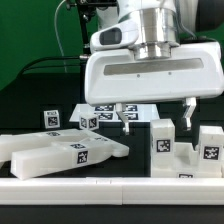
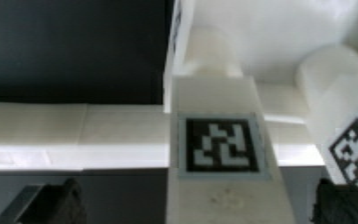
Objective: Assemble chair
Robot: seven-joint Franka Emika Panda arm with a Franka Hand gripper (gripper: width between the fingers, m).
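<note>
1. Clearly the gripper point(image 1: 156, 118) has its jaws wide apart. In the wrist view its dark fingertips point(image 2: 51, 205) stand on either side of a tagged white part point(image 2: 224, 150) with a gap on each side, so nothing is clamped.
2. Judging by the exterior view, that part is probably the upright block point(image 1: 163, 140) directly under the gripper, toward the exterior view's right. It rests on the upturned white seat, not in the jaws.
3. The other chair pieces look loose. A forked frame piece with two long prongs lies flat at the exterior view's left. A second block point(image 1: 210, 148) stands just beside the first, at the far right. Small tagged pieces point(image 1: 52, 118) sit further back, near the marker board point(image 1: 110, 108).
4. As a judgement, the assembly is at an early stage. No seat stands on legs, but the two blocks are short legs standing upright in the upturned seat.
5. Whether the block under the gripper is already joined to its neighbour cannot be told from these views.
6. Most of the work appears to remain: fitting the forked frame, the blocks and the small pieces into one structure.
</note>
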